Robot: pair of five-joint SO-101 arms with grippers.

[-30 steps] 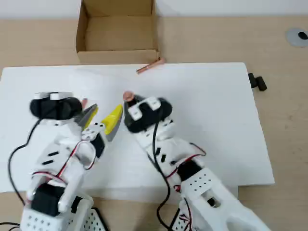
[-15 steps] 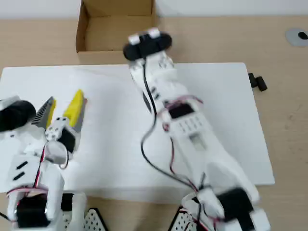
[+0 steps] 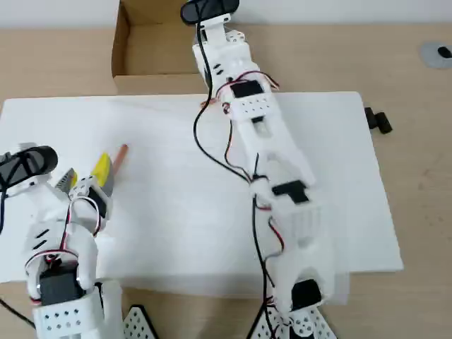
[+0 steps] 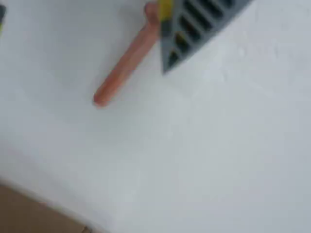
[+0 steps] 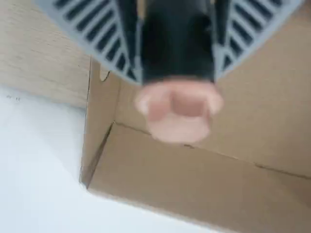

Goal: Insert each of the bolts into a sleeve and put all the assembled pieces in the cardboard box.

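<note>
White arms (image 3: 282,152), black motors (image 3: 209,10), red-black cables (image 3: 197,135); left hand (image 3: 86,171) yellow and ribbed grey.

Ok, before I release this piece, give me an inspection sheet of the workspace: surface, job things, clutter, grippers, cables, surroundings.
Surface: white sheet on a wooden table.
Job's things: cardboard box just beyond the sheet's far edge; loose bolt lying flat on the sheet; assembled piece, a black sleeve with a pink bolt head, held over the box.
Clutter: small black object and grey disc on the bare table.
Grippers: right gripper shut on the assembled piece; left gripper open, one fingertip by the loose bolt's end.
Cables: black cable loops off the right arm over the sheet.
Surroundings: nothing seen.
</note>
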